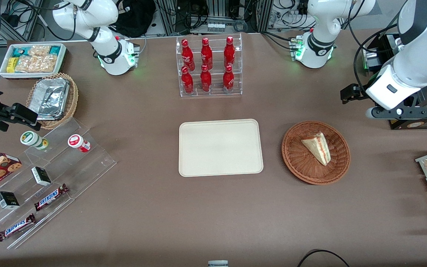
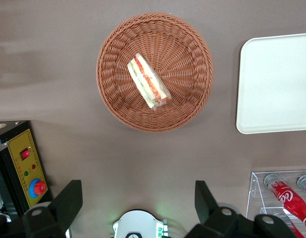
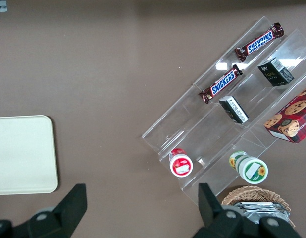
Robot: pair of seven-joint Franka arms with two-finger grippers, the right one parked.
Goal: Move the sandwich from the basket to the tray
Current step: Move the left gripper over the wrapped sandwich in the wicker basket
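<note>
- The sandwich (image 1: 317, 147) lay inside the reddish-brown wicker basket (image 1: 295, 161), a white wedge with red, orange and green filling along its cut edge (image 2: 149, 82).
- The basket (image 2: 190, 101) sat on the brown table (image 1: 154, 215), beside the cream tray (image 1: 220, 147) and apart from it, toward the working arm's end.
- The tray (image 2: 274, 84) was bare.
- The left gripper (image 2: 138, 198) hung high above the table, well clear of the basket, its two black fingers (image 2: 69, 201) spread wide apart and holding nothing.
- In the front view the gripper (image 1: 348, 92) was farther from the camera than the basket.
- A clear rack of red cola bottles (image 1: 208, 66) stood farther from the camera than the tray.
- Snickers bars (image 1: 50, 196) and small boxes lay on a clear stepped stand toward the parked arm's end.
</note>
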